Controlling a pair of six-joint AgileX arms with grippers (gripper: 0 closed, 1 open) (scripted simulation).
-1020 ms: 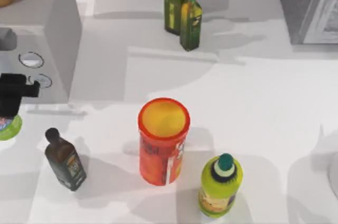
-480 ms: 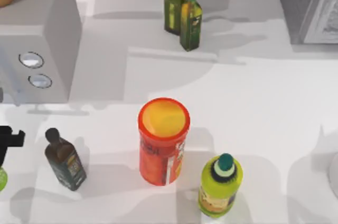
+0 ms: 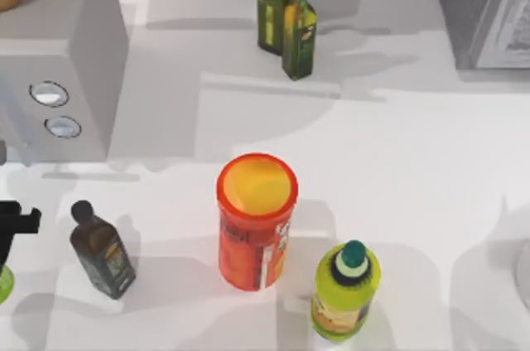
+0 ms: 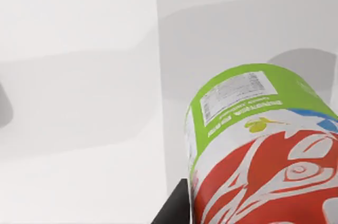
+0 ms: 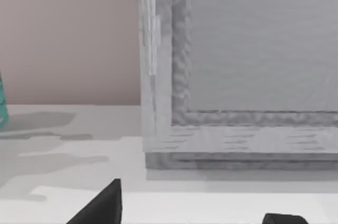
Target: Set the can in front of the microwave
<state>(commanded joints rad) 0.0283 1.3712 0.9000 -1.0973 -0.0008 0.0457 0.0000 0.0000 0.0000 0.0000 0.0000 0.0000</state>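
The pale grey microwave (image 3: 58,61) sits at the table's left, and the left gripper (image 3: 12,223), pinching the can (image 4: 259,150), has drifted down and away from its dial front toward the table's near-left edge, so placement likely remains undone.

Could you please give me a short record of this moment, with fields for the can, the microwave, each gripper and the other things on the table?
can: small red, white and lime-green drink can, at the table's left edge, held in the left gripper
microwave: large pale grey box with two round silver-rimmed dials, at the far left
left gripper: black, at the left edge nearer than the microwave's front, jaws shut on the can
right gripper, jaws open, facing a darker grey appliance
others: red-orange canister with yellow lid; yellow-green bottle with teal cap; dark brown bottle
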